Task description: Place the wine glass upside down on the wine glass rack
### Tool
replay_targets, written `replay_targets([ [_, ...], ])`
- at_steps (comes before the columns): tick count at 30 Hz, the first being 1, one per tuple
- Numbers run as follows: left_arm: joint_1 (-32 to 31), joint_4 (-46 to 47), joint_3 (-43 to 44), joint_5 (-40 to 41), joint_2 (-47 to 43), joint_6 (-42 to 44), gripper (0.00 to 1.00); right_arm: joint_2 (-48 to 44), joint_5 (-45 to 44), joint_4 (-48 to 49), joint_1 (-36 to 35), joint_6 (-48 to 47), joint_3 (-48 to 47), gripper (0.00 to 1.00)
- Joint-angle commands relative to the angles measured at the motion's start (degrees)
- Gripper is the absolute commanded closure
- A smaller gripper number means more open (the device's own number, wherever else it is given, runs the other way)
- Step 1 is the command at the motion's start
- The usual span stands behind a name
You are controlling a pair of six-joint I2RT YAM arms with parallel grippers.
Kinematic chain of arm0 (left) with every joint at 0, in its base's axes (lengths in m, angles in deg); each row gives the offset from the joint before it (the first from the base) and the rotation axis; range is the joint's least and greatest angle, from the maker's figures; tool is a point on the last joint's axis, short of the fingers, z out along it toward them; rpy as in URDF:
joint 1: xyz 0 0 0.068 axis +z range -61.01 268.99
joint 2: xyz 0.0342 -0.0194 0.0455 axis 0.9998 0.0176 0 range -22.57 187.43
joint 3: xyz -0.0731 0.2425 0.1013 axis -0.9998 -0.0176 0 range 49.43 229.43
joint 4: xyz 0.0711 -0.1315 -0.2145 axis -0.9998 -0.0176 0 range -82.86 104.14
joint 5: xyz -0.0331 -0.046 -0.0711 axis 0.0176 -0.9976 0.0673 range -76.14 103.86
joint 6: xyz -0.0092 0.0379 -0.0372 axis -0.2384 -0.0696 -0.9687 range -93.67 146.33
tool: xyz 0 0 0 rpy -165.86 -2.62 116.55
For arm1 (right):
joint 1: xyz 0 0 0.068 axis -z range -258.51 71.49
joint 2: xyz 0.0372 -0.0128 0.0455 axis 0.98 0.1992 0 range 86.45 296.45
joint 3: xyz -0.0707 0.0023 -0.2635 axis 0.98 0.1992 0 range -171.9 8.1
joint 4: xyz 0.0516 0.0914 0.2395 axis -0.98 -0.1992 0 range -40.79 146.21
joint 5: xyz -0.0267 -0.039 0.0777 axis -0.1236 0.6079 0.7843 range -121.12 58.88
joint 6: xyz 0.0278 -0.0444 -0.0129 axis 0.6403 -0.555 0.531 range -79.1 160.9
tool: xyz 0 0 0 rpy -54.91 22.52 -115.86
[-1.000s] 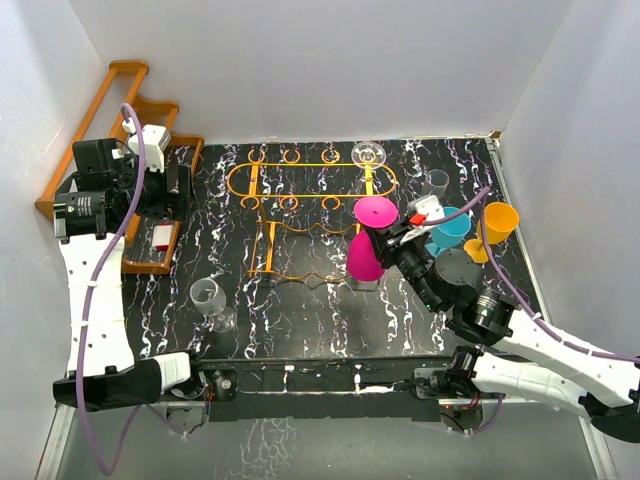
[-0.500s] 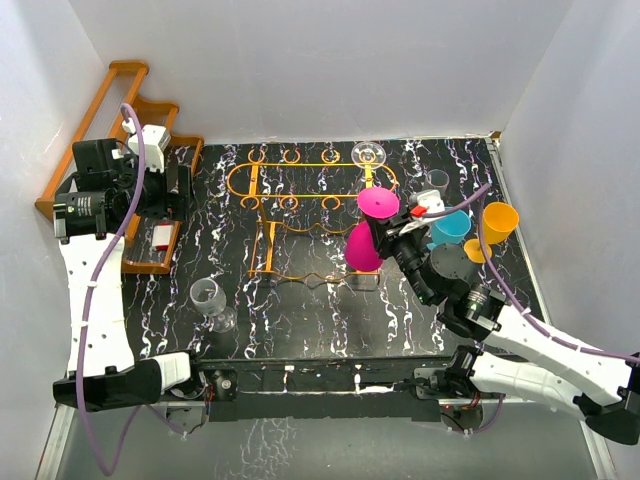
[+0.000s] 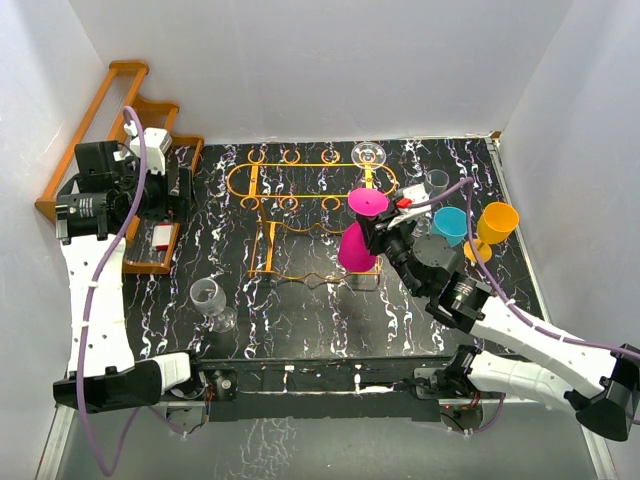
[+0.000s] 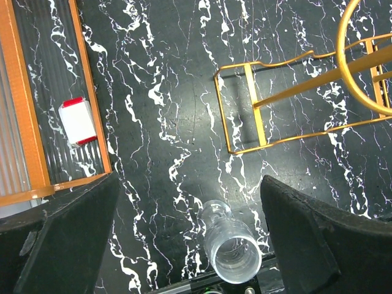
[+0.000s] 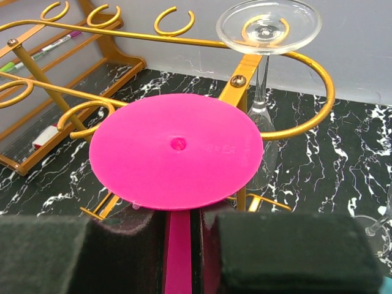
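Observation:
My right gripper (image 3: 383,232) is shut on the stem of a pink wine glass (image 3: 360,245), held upside down with its round foot (image 5: 176,150) on top, at the right end of the orange-gold wire wine glass rack (image 3: 300,187). In the right wrist view the foot sits just near of the rack's ring slots (image 5: 92,113). A clear wine glass (image 3: 368,155) hangs upside down in the rack's far right slot; it also shows in the right wrist view (image 5: 268,26). My left gripper (image 4: 190,245) is open and empty, high above the table at the left.
A clear glass (image 3: 210,300) stands near the front left, also in the left wrist view (image 4: 231,248). A teal glass (image 3: 449,226), an orange glass (image 3: 497,222) and a small clear glass (image 3: 436,183) stand at right. A brown wooden stepped rack (image 3: 120,120) is at far left.
My right gripper has carried the pink glass left and a little farther back, closer to the rack's right end. The left arm has not moved.

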Motion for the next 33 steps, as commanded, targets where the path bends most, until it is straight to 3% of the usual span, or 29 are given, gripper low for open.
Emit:
replay_targets([
  [1, 0.4, 0.1, -0.8, -0.4, -1.7, 0.2, 0.05, -0.2, 0.5, 3.1, 1.0, 1.8, -1.6, 0.92],
  [6, 0.4, -0.4, -1.2, -0.4, -1.7, 1.1, 0.05, 0.2, -0.2, 1.8, 1.6, 3.6, -1.1, 0.89],
  [10, 0.4, -5.3, -1.6, 4.2, 0.7, 3.6, 0.05, -0.4, -1.2, 1.3, 1.6, 5.8, -0.4, 0.51],
  [13, 0.4, -12.0, -1.6, 5.1, 2.9, 8.9, 0.16, -1.5, -0.3, 1.2, 1.6, 6.1, 0.4, 0.45],
  [16, 0.4, -18.7, -1.5, 4.6, 4.0, 14.8, 0.18, -2.5, 0.9, -0.2, 1.6, 6.5, 0.6, 0.37],
  [18, 0.4, -22.5, -1.9, 4.0, 4.0, 18.0, 0.18, -3.2, 1.4, -2.0, 1.6, 7.2, 0.7, 0.26],
  [20, 0.4, -22.5, -4.2, 5.8, 2.6, 20.4, 0.17, -4.7, 2.9, -3.4, 1.6, 7.6, 0.9, 0.06],
  [21, 0.4, -22.5, -4.7, 7.0, 2.4, 21.2, 0.16, -5.2, 4.3, -4.2, 1.6, 7.7, 0.9, 0.02],
  [29, -0.3, -22.6, -6.5, 6.8, 1.7, 22.0, 0.17, -12.7, 11.6, -15.8, 1.6, 9.3, -3.2, 0.02],
  [33, -1.7, -22.5, -10.7, 1.2, 1.8, 21.7, 0.28, -18.1, 12.1, -17.7, 1.7, 10.2, -5.3, 0.01],
])
